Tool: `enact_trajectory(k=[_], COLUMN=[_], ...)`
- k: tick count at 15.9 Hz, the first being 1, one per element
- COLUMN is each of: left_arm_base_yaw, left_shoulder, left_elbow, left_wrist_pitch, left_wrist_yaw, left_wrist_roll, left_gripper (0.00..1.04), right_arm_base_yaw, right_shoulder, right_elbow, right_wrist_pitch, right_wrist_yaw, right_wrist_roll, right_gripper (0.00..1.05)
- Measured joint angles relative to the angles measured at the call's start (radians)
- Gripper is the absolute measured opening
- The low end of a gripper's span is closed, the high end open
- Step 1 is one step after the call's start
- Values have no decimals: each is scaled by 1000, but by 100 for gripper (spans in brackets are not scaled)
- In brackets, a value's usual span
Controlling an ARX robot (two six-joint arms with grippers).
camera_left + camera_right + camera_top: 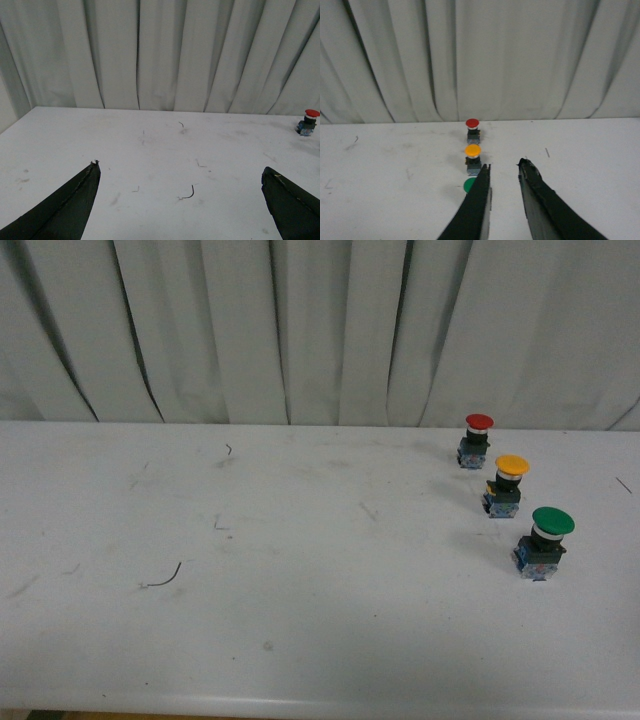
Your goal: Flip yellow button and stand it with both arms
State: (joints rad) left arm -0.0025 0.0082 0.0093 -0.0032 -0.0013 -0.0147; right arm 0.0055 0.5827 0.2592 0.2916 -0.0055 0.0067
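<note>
- Left gripper [180, 172]: jaws are spread wide above bare tabletop, nothing held; only the two black fingertips [75, 200] are seen.
- Right gripper [504, 169]: jaws are set narrow and empty, aimed along the button row, tips beside the green button [468, 185].
- Yellow button [507, 485]: stood upright, cap uppermost, on the white table [300, 640], between the red button [476, 440] and the green one.
- Neither arm is seen in the front view.

front: high, facing curtain [320, 330] across table [300, 640] | left wrist: low over table, far from red button [308, 121] | right wrist: close in front of button row; all share red button [472, 129]
</note>
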Motion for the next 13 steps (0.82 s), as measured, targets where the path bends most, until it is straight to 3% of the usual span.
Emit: enact_trajectory(k=[3,13], left_arm_base_yaw=[0,0], left_shoulder=[0,0], left_elbow=[0,0], left_wrist_pitch=[0,0], left_wrist_yaw=[1,1], left_wrist_roll=[0,0], left_gripper=[98,98], right_arm_base_yaw=[-5,-6], right_shoulder=[-76,-332], right_elbow=[-48,-213], right_wrist_pitch=[6,-86], right_wrist_yaw=[5,6], right_wrist_roll=[0,-3], right_gripper=[3,2])
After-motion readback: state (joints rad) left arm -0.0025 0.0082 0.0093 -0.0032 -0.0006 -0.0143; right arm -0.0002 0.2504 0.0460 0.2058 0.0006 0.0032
